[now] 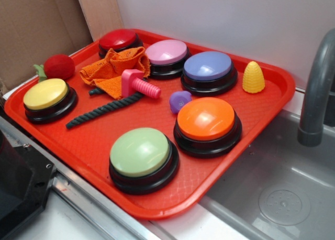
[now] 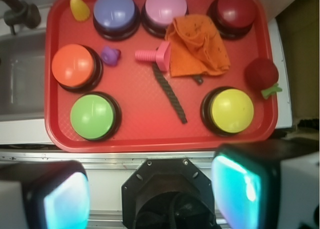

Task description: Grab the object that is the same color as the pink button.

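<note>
The object, a small hot-pink toy bolt (image 1: 138, 84) (image 2: 155, 54), lies on its side mid-tray, its square head against an orange cloth (image 1: 116, 67) (image 2: 197, 46). The pink button (image 1: 166, 55) (image 2: 165, 8) stands at the tray's back, just behind the bolt. In the wrist view my gripper (image 2: 152, 194) is high above and off the tray's near edge. Its two fingers (image 2: 65, 199) are wide apart with nothing between them, so it is open. The exterior view does not show the gripper.
The red tray (image 1: 94, 145) (image 2: 140, 131) also holds purple (image 1: 208, 69), red (image 1: 118, 41), yellow (image 1: 47, 96), orange (image 1: 207, 122) and green (image 1: 140, 155) buttons. A dark rope (image 1: 104, 108), purple lump (image 1: 180, 100), yellow corn (image 1: 253, 77) and red fruit (image 1: 57, 67) lie there too. A sink (image 1: 277, 187) and faucet (image 1: 316, 93) are at right.
</note>
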